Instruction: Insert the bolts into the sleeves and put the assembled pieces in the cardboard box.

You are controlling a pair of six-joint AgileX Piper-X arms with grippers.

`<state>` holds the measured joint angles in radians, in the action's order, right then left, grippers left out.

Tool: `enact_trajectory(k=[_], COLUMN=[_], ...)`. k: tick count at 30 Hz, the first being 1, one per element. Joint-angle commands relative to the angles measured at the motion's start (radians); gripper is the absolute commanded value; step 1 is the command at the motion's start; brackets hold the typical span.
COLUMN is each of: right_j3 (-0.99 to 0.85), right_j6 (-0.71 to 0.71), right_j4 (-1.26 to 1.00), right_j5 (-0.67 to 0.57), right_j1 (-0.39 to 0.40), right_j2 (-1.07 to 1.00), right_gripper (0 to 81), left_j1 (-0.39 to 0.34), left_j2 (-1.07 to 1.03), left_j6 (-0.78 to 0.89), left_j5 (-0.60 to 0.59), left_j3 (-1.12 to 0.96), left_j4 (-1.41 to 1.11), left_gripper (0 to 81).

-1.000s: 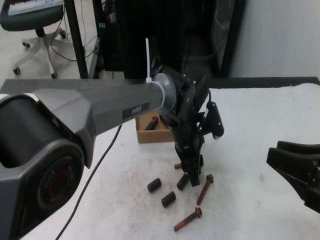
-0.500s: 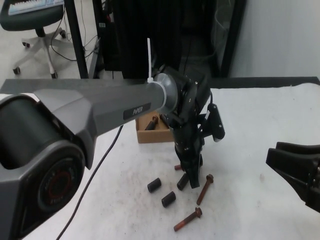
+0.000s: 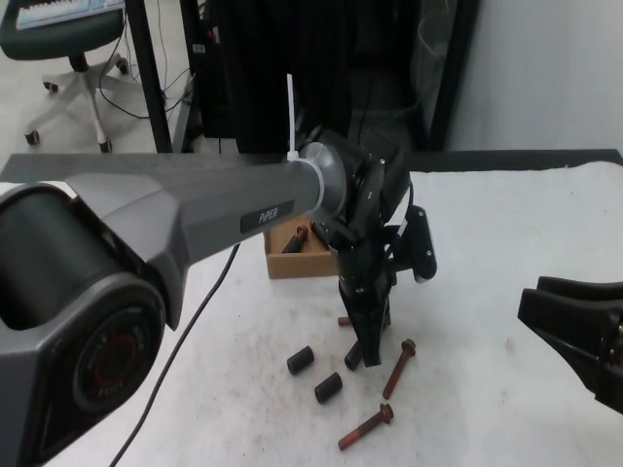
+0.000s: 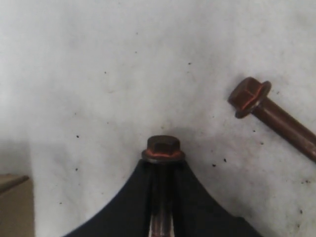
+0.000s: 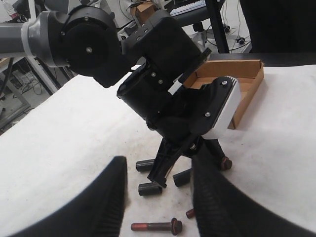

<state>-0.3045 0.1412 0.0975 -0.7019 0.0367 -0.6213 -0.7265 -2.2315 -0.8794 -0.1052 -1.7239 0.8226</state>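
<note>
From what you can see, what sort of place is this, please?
Likely a robotics lab or workshop: a white-covered bench, a wheeled office chair and dark equipment racks behind it.

Robotics lab, white-covered bench [image 3: 506, 233], swivel office chair [image 3: 66, 47], floor cables [image 3: 167, 89], dark equipment rack [image 3: 321, 68]

The left gripper [image 3: 370, 352] is matt black, and the bolt [image 4: 163, 149] clamped in it is rusty copper-brown with a darker head. Just beside it lies a second bolt [image 4: 269, 113] of the same reddish rust. Three sleeves [image 3: 300, 361] near its tip are black. The bench cover [image 4: 98, 74] beneath it is white, flecked with small dark specks. The cardboard box [image 3: 284, 265] beyond it is plain tan. The right gripper [image 3: 545, 306] is black, its fingers [image 5: 101, 207] finely ribbed.
</note>
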Motion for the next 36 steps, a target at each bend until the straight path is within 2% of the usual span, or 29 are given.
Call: enact_trajectory(k=[1,8,10,12,13,20,26,30,36], right_j3=[-0.002,-0.002,-0.002,-0.002,-0.002,-0.002,-0.002,-0.002,-0.009], right_j6=[0.001,0.001,0.001,0.001,0.001,0.001,0.054,0.070,-0.011], right_j4=[-0.004,-0.004,-0.004,-0.004,-0.004,-0.004,-0.009,0.013,0.019], right_j5=[-0.011,-0.008,-0.008,-0.008,-0.008,-0.008,-0.027,-0.060,-0.060], right_j1=[0.001,0.001,0.001,0.001,0.001,0.001,0.001,0.001,0.001], right_j2=[0.002,0.002,0.002,0.002,0.002,0.002,0.002,-0.003,-0.071], right_gripper=[39.2,39.2,39.0,37.1,36.3,35.4,35.4,35.4,35.4], left_j1=[-0.001,-0.011,-0.011,-0.011,-0.011,0.016,0.087,0.173,0.319], left_j2=[0.003,0.003,0.011,0.024,0.036,0.172,0.332,0.502,0.885], left_j6=[-0.020,-0.024,0.038,0.108,0.124,0.371,0.455,0.457,0.650], left_j5=[0.013,-0.008,0.055,0.173,0.187,0.141,0.117,0.105,-0.090], left_j3=[-0.003,-0.003,-0.003,-0.003,-0.003,0.004,0.103,0.289,0.710], left_j4=[0.016,0.011,-0.038,-0.102,-0.125,-0.188,-0.191,-0.196,-0.409], left_gripper=[0.2,0.2,0.2,0.2,0.2,0.2,0.2,0.2,0.2])
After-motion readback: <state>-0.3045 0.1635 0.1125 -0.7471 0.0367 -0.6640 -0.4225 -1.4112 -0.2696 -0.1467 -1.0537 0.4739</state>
